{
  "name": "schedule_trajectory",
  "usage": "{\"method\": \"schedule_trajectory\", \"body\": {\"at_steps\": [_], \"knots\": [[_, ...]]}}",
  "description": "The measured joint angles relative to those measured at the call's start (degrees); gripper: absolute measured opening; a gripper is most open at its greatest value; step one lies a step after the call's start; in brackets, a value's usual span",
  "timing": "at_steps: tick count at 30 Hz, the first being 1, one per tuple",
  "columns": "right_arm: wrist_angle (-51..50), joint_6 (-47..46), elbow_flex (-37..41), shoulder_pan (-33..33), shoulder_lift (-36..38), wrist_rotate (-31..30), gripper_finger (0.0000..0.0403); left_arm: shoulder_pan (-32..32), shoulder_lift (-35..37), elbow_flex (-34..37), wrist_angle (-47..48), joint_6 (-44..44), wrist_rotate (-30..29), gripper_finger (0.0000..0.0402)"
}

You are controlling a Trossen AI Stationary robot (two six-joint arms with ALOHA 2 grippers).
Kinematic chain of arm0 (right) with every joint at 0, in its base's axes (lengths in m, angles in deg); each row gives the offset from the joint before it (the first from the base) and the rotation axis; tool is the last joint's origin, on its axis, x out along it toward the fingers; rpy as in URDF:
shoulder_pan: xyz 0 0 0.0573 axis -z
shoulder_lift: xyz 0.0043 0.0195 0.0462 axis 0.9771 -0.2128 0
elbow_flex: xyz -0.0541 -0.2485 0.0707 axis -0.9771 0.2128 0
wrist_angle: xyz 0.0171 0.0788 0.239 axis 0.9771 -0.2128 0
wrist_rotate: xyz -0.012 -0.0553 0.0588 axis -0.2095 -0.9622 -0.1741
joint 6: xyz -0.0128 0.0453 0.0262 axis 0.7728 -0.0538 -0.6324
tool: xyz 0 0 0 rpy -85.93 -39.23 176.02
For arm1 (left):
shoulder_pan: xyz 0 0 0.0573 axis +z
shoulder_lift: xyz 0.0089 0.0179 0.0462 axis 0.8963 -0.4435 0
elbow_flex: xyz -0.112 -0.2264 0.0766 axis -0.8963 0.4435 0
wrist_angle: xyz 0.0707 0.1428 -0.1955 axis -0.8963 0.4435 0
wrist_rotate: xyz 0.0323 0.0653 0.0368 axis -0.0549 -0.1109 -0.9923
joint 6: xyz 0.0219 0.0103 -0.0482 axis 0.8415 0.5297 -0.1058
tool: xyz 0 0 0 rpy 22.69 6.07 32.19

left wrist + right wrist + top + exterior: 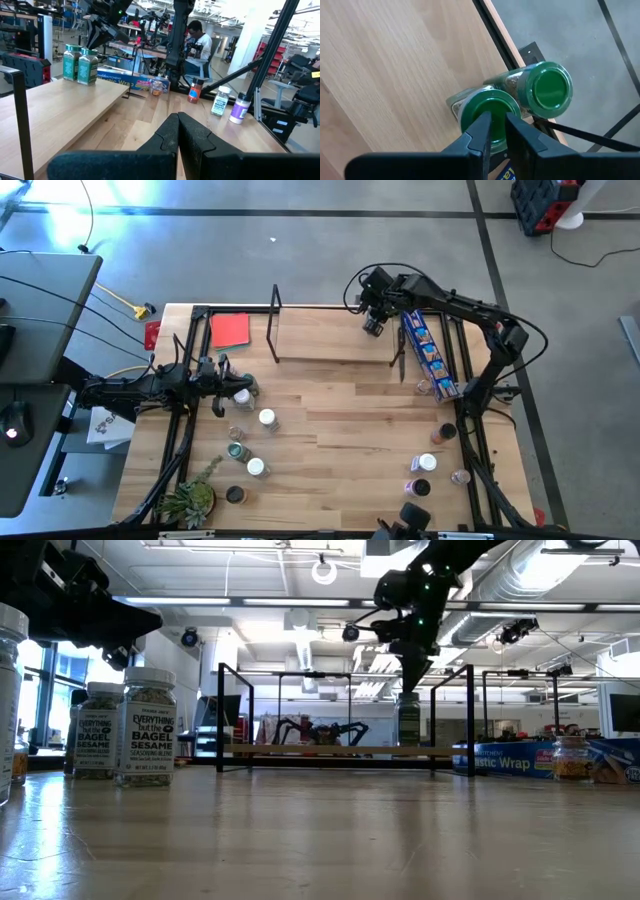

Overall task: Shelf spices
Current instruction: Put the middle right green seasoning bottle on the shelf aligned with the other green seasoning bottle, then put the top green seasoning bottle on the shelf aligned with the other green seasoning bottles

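Note:
The shelf (330, 345), a light-wood board between black wire uprights, lies along the table's far side. Two green-topped spice jars (479, 102) (550, 90) stand side by side at its right end, also seen in the left wrist view (71, 62) (88, 65). My right gripper (498, 117) hangs just above the nearer jar, pointing steeply down, its fingers a narrow gap apart with nothing between them. My left gripper (178, 125) is shut and level at the table's left side (222, 375). More spice jars stand on the table at the left (267, 418) and right (427, 464).
A long blue printed box (428, 352) lies beside the shelf's right end. A red sheet (230, 330) lies at the far left, and a small green plant (190, 500) stands at the near left corner. The middle of the tabletop (340, 440) is bare wood.

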Motion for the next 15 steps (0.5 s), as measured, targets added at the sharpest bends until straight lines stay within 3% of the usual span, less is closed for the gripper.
{"method": "schedule_trajectory", "body": {"at_steps": [9, 15], "knots": [[2.0, 1.7, 0.2, -3.0, 5.5, -1.4, 0.0052, 0.0, 0.0, 0.0, 0.0, 0.0, 0.0, 0.0001], [0.7, -1.1, 0.1, -10.1, 14.2, -1.0, 0.0052, 0.0, 0.0, 0.0, -0.1, -0.1, 0.0, 0.0001]]}}
